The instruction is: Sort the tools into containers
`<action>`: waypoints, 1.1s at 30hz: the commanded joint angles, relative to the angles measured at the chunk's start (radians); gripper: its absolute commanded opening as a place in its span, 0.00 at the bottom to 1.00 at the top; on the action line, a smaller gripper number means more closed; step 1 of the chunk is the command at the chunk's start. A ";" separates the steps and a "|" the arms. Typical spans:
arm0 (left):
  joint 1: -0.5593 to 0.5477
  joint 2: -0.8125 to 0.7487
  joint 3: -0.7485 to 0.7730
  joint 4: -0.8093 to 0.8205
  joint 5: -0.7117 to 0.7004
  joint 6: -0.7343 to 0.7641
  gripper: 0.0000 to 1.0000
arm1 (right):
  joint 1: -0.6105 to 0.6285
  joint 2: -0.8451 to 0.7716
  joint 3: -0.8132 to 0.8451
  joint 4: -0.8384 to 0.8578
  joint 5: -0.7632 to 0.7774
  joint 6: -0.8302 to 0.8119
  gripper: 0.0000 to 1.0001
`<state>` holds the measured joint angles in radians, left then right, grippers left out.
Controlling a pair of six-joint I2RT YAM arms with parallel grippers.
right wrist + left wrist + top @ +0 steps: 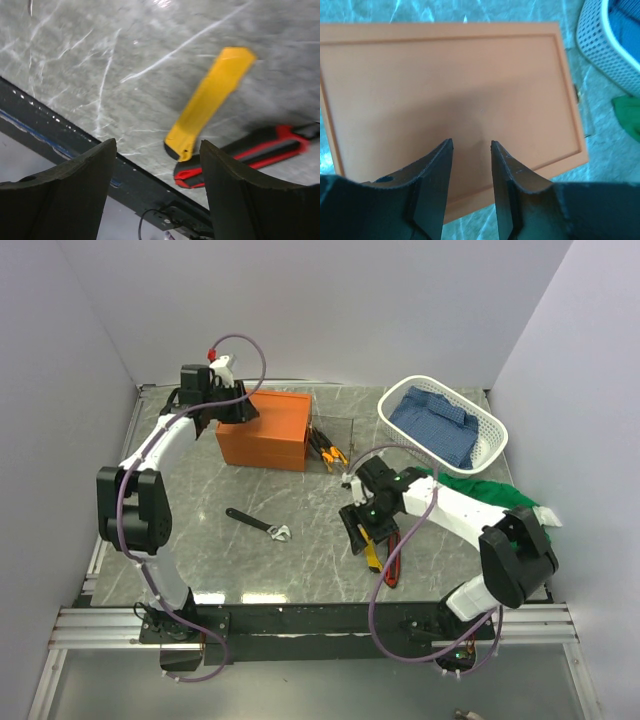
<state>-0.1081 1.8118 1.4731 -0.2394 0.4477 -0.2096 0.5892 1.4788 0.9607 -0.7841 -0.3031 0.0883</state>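
The orange box [265,428] stands at the back left of the table; in the left wrist view its flat top [445,90] fills the frame. My left gripper [235,406] hovers over the box's left end, its jaws [472,146] a little apart and empty. My right gripper [358,532] is open wide and empty, low over the near right of the table. The yellow utility knife [210,100] and red-black utility knife [250,152] lie just ahead of its fingertips [157,147], also seen from above [376,558]. A black wrench [258,524] lies mid-table. Orange-handled pliers [327,448] lie right of the box.
A white basket [492,425] with a blue cloth [435,420] stands at the back right, also in the left wrist view [592,40]. A green cloth [480,488] lies under the right arm. The table's dark front rail [125,185] is close to the knives.
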 commanded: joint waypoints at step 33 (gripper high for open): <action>0.027 -0.356 0.035 0.106 0.068 -0.146 0.43 | 0.054 -0.035 0.280 0.012 0.269 -0.027 0.00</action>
<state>-0.0834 1.5646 1.5440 -0.2008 0.5217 -0.3393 0.6323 1.5047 1.1671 -0.8616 -0.1165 0.0956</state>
